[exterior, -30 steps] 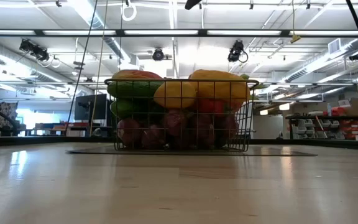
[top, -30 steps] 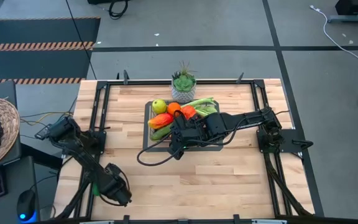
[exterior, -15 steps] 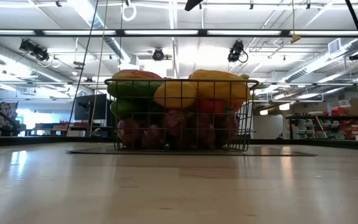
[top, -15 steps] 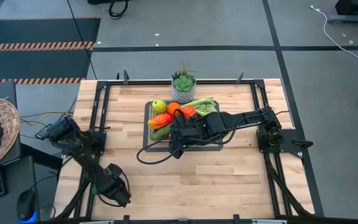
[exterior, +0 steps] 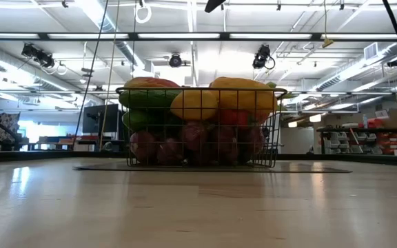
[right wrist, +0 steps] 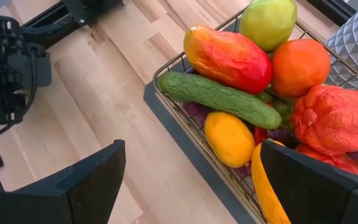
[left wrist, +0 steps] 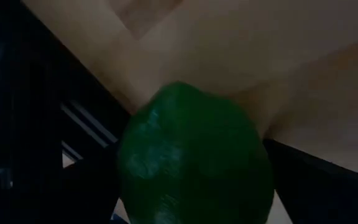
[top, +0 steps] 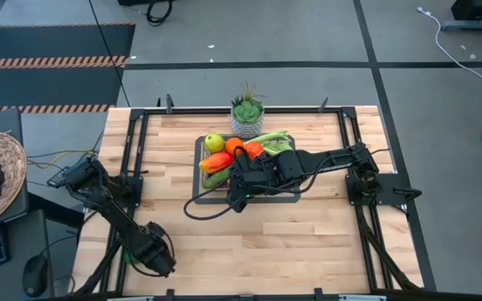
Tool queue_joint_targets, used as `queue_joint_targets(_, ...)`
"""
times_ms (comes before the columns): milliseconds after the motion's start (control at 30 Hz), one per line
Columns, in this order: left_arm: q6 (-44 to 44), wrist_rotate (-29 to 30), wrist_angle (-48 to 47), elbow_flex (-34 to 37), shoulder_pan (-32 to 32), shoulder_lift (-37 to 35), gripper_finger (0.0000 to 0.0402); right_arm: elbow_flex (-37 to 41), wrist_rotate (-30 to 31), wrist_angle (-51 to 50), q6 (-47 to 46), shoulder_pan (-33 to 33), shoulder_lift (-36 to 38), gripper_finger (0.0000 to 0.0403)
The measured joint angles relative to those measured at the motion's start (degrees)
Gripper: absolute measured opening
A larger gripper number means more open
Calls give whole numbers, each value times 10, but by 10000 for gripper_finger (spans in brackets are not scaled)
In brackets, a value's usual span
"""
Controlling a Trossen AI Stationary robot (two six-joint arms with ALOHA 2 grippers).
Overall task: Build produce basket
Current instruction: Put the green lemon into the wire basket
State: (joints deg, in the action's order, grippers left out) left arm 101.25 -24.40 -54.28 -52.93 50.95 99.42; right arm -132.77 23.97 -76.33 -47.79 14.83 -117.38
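Note:
The dark wire basket (top: 197, 171) stands on a dark mat at the table's middle, heaped with produce: a green apple (top: 214, 142), an orange (top: 234, 145), a red-orange mango (right wrist: 229, 57), a cucumber (right wrist: 219, 98), a yellow fruit (right wrist: 229, 138) and a red pepper (right wrist: 331, 118). The low view shows the basket's rim (exterior: 198, 89) with fruit above it. My right gripper (top: 233, 194) hovers open and empty over the basket's near left corner (right wrist: 174, 111). My left gripper (top: 153, 255) is near the table's near left corner, open around a dark green round fruit (left wrist: 194, 162). My left gripper has the dark green round fruit between its two fingers, whose dark shapes (left wrist: 328, 186) show on either side of it. The fruit's rounded end (left wrist: 185, 106) sticks out past the fingers, over the wooden table top. In the high view the gripper hides the fruit.
A small patterned pot with a green succulent (top: 247, 117) stands just beyond the basket's far edge. Black rails (top: 136, 150) run along the table's left, right and far sides. Bare wood lies between the basket and the near edge (top: 249, 251).

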Motion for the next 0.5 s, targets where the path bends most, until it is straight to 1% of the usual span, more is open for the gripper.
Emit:
queue_joint_targets(167, -35, 0, -6, 0, -19, 0, 319, 0, 0, 5, 0, -4, 0, 375)
queue_joint_targets(300, -80, 0, -6, 0, -46, -1, 273, 0, 0, 5, 0, -8, 0, 375)
queue_joint_targets(333, -97, 1, -7, -1, -53, -1, 267, 0, 0, 5, 0, -9, 0, 375)
queue_joint_targets(500, -195, 8, -36, -17, -102, -1, 265, 0, 0, 4, -4, -10, 0, 375)
